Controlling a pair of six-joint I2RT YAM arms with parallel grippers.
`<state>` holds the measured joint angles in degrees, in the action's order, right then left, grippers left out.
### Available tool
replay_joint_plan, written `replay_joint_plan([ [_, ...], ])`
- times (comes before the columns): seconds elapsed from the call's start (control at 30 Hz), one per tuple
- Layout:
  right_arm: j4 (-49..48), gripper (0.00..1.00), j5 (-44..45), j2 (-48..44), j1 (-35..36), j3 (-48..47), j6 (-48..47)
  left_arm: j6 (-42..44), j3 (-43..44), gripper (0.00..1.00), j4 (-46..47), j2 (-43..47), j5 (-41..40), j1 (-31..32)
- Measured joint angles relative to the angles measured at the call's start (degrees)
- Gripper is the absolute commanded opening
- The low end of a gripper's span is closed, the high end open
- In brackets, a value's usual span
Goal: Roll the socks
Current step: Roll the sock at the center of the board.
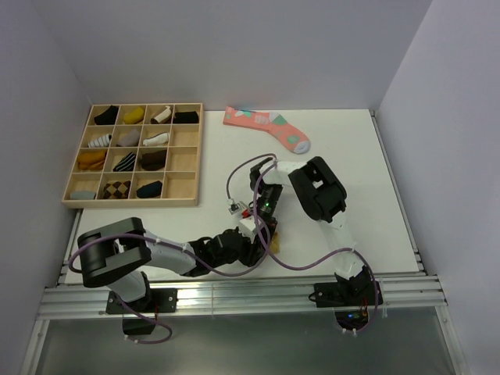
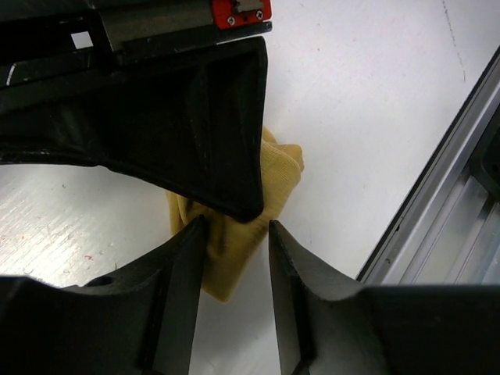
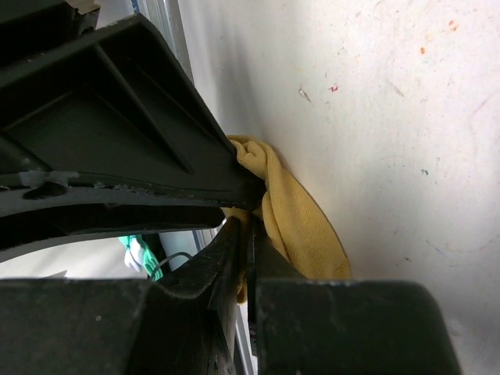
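Observation:
The mustard-tan sock point(image 1: 273, 238) lies bunched on the white table near the front edge. My right gripper point(image 1: 264, 228) points down onto it. In the right wrist view its jaws are closed to a thin slit point(image 3: 246, 223) with a fold of the sock point(image 3: 301, 219) pinched between them. My left gripper point(image 1: 256, 246) reaches in from the left. In the left wrist view it is open point(image 2: 237, 226), and its fingertips point(image 2: 194, 234) straddle the near end of the sock point(image 2: 230, 254). Black socks are in view at the back left.
A pink sock with teal and white patches point(image 1: 266, 125) lies at the back of the table. A wooden compartment tray point(image 1: 183, 183) of rolled socks stands at the back left. The aluminium rail point(image 1: 234, 297) runs along the near edge and also shows in the left wrist view point(image 2: 437, 219).

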<state>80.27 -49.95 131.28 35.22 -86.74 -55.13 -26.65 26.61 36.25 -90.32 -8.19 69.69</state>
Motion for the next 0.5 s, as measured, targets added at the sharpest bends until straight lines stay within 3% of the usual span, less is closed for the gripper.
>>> replay_joint_plan([
  [0.23, 0.2, 0.08, 1.6, 0.0, -0.2, -0.1, 1.4, -1.2, 0.5, 0.17, 1.7, -1.9, 0.4, -0.1],
  [0.37, -0.3, 0.22, 2.8, -0.3, -0.4, 0.2, 3.3, -3.1, 0.9, 0.03, 3.0, -3.1, 0.7, -0.1],
  [0.5, -2.2, 0.32, 4.2, -2.1, -0.5, 1.4, 5.6, -5.0, 1.6, 0.0, 3.7, -4.3, 0.8, -0.1],
])
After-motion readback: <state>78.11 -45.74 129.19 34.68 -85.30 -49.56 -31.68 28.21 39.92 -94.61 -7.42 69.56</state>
